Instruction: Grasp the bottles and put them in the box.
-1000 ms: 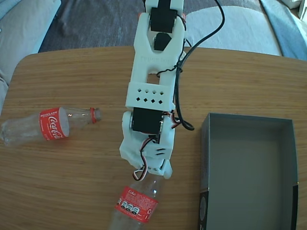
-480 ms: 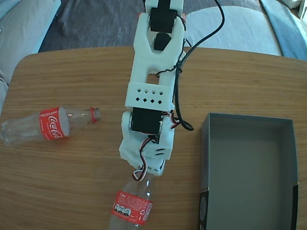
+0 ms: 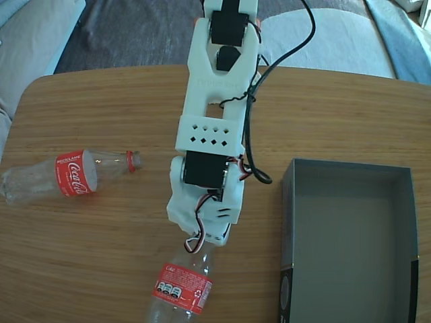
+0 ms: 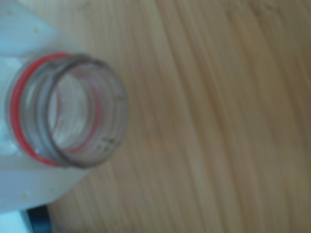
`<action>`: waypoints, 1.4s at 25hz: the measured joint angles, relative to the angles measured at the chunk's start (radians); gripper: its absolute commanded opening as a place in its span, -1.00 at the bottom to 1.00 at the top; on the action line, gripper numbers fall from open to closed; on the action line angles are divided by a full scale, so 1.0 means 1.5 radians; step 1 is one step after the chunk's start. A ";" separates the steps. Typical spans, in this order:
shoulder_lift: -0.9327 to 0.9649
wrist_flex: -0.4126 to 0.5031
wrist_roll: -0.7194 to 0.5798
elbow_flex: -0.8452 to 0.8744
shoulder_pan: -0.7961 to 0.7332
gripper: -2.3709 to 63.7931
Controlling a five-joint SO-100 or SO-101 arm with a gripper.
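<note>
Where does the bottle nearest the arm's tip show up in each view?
Fixed view: the bottle lies at bottom centre, its neck hidden under the arm's tip, its base cut off by the frame.
Wrist view: its open mouth with the red neck ring fills the left side, blurred.
Shared landmark: the wooden table.

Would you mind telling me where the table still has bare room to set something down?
In the fixed view, bare wood runs along the far edge of the table, left of the arm, and again beyond the box. The box's inside is empty too. It is crowded at the near middle, where the end effector meets one bottle; another bottle lies left.
</note>
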 measured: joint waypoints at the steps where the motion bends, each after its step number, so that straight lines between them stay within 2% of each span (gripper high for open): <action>1: 0.001 0.000 0.000 0.000 0.004 -0.81; 3: 0.014 0.000 0.000 0.000 0.010 -0.82; 5: 0.033 0.003 -0.002 0.000 0.019 -0.93; 7: 0.053 0.024 -0.002 0.000 0.028 -0.94; 17: 0.209 0.195 -0.005 0.000 0.030 -0.93; 20: 0.259 0.251 -0.005 0.000 -0.002 -0.93; 28: 0.395 0.346 -0.001 0.000 -0.083 -0.93; 35: 0.444 0.356 0.147 0.000 -0.194 -0.94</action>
